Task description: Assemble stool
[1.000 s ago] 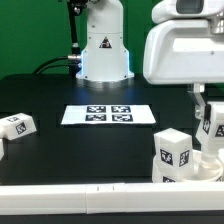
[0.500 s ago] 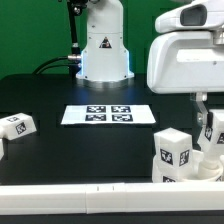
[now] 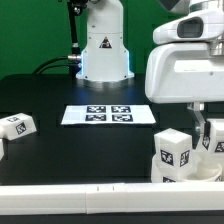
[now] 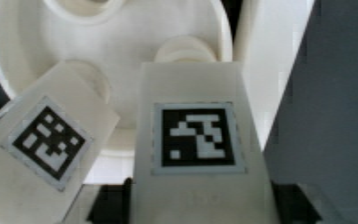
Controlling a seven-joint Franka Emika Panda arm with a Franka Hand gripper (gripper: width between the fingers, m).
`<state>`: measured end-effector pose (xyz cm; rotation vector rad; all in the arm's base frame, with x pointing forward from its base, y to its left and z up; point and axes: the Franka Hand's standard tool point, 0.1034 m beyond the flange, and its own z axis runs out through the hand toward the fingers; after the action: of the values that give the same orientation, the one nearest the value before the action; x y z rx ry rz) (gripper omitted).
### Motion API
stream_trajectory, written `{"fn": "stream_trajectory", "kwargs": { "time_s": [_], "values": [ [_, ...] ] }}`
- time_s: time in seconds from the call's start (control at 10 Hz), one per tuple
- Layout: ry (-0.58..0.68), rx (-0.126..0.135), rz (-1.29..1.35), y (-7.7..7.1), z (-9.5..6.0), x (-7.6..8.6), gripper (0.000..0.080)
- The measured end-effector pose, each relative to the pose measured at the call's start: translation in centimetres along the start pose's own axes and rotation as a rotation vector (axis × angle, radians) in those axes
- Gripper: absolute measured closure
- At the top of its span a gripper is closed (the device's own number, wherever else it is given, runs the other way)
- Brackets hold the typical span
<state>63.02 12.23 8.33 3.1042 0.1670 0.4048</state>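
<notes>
In the exterior view my gripper (image 3: pixel 211 138) hangs over the round white seat (image 3: pixel 190 171) at the front of the exterior view's right, shut on a white stool leg (image 3: pixel 216 133). A second tagged leg (image 3: pixel 172 152) stands upright on the seat beside it. A third leg (image 3: pixel 15 126) lies on the table at the exterior view's left. In the wrist view my gripper (image 4: pixel 197 200) grips the tagged leg (image 4: pixel 197 130) between its dark fingers (image 4: pixel 110 200). The held leg points down at the seat disc (image 4: pixel 140 40), with the other leg (image 4: pixel 55 135) close alongside.
The marker board (image 3: pixel 108 115) lies flat in the middle of the black table. The robot base (image 3: pixel 104 50) stands behind it. A white rail (image 3: pixel 70 195) runs along the table's front edge.
My hand has come lower with the leg in it, bringing the leg closer to the seat. The standing leg and the lying leg have not moved.
</notes>
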Motion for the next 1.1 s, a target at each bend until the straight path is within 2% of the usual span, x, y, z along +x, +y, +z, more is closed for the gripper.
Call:
{"fn": "stream_trajectory", "kwargs": {
  "time_s": [0.5, 0.6, 0.7, 0.8, 1.0, 1.1],
  "values": [
    [0.042, 0.003, -0.003, -0.1, 0.0, -0.1, 0.0463],
    [0.041, 0.003, -0.003, -0.1, 0.0, -0.2, 0.0281],
    [0.038, 0.003, -0.002, -0.1, 0.1, -0.2, 0.0192],
    [-0.021, 0.005, 0.021, 0.5, 0.1, -0.4, 0.0192],
    [-0.043, 0.022, 0.084, 0.3, -0.2, 0.7, 0.0152],
    [-0.142, 0.024, 0.093, 0.3, -0.2, 0.2, 0.0152]
  ]
}}
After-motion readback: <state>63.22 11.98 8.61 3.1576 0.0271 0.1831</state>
